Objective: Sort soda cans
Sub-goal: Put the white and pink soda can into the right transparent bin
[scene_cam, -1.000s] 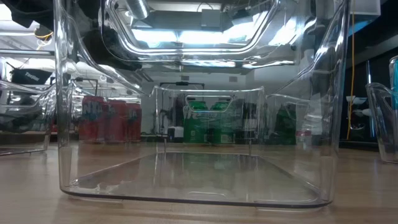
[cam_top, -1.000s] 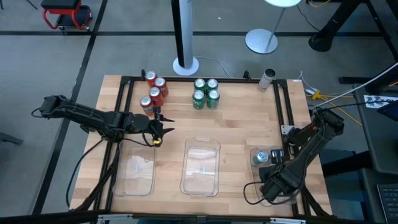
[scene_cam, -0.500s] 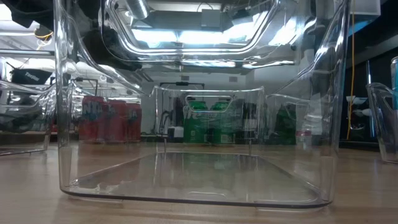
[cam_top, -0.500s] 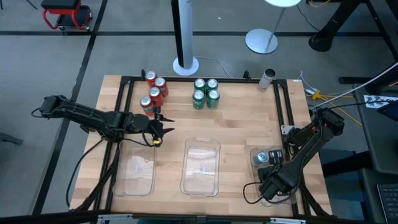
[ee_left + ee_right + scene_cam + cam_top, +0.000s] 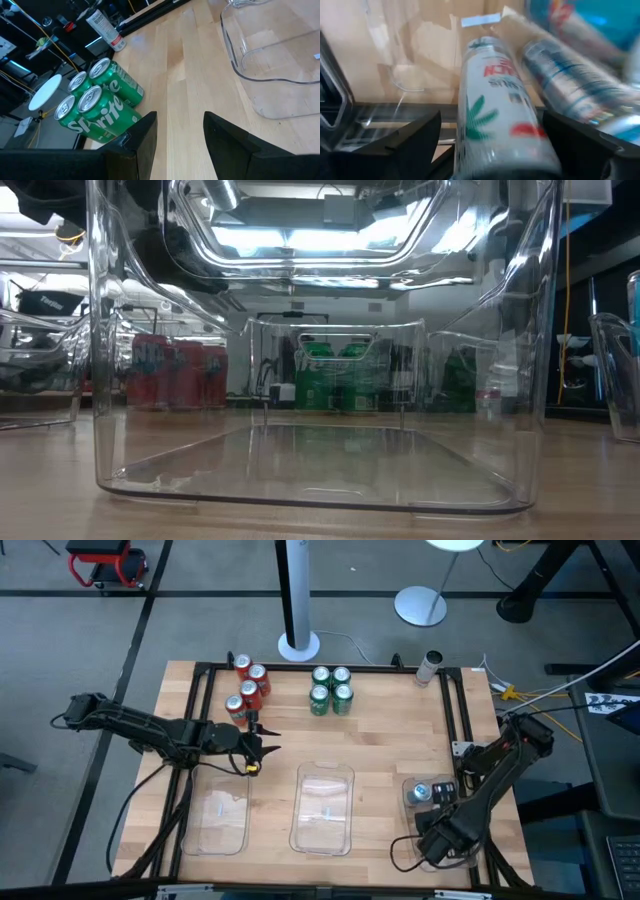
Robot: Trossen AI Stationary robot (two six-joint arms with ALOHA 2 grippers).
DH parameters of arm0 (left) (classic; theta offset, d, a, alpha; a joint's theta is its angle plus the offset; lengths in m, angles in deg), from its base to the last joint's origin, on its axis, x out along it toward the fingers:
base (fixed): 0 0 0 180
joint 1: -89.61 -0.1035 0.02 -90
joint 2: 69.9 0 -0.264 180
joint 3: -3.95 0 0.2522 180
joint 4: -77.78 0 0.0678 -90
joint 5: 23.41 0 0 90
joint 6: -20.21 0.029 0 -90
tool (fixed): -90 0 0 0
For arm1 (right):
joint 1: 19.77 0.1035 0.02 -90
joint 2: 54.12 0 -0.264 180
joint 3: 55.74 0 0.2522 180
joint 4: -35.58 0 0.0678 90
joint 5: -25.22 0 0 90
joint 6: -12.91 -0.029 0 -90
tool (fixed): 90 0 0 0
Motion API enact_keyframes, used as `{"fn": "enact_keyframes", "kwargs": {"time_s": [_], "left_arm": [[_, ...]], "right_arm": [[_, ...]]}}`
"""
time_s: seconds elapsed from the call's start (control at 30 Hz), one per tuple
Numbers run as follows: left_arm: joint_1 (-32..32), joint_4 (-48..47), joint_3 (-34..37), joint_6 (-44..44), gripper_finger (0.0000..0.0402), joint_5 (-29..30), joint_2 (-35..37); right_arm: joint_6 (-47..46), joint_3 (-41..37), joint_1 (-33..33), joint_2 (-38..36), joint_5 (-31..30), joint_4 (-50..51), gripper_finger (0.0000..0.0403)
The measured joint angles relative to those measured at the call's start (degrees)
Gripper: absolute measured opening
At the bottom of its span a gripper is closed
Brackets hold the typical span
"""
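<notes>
Several red cans (image 5: 247,688) and several green cans (image 5: 331,689) stand upright in two clusters near the table's far edge; both clusters also show in the low view, red cans (image 5: 170,370) and green cans (image 5: 335,370). My left gripper (image 5: 258,747) hovers open near the red cans, and its wrist view faces the green cans (image 5: 97,112). Silver-blue cans (image 5: 421,792) sit in the right tray (image 5: 408,802). My right gripper (image 5: 492,122) is open over that tray, its fingers on either side of a pale can (image 5: 500,115) that lies beside a silver-blue can (image 5: 570,75). My right gripper has the pale can (image 5: 495,150) lying lengthwise between its two open fingers (image 5: 420,140). The picture is blurred there, so I cannot tell whether either finger touches it.
Clear trays stand at the near left (image 5: 220,820) and near middle (image 5: 323,808); the middle tray's wall (image 5: 100,380) fills the low view. A white can (image 5: 430,667) stands at the far edge, beside the black rail frame (image 5: 455,710).
</notes>
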Motion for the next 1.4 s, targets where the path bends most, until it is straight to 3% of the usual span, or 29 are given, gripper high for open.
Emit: {"fn": "enact_keyframes", "kwargs": {"time_s": [0.37,0.6,0.77,0.97,1.4], "left_arm": [[0.00,0.04,-0.02,0.09,0.0153,0.00,-0.01],[0.02,0.16,-0.02,0.28,0.0153,0.00,0.00],[0.02,0.14,-0.02,0.26,0.0153,0.00,0.00],[0.02,0.10,-0.02,0.20,0.0153,0.00,0.00],[0.02,-0.35,-0.02,-0.51,0.0153,0.00,-0.01]], "right_arm": [[-1.29,6.74,-0.02,-2.58,-6.11,4.25,0.0348],[0.49,10.50,-1.88,-2.73,-14.57,4.22,0.0349],[5.16,12.30,-6.64,-2.75,-24.18,3.73,0.0349],[16.49,12.41,-16.34,-2.77,-32.03,-0.12,0.0349],[55.69,12.41,-37.36,-2.57,-33.30,-11.41,0.0349]]}}
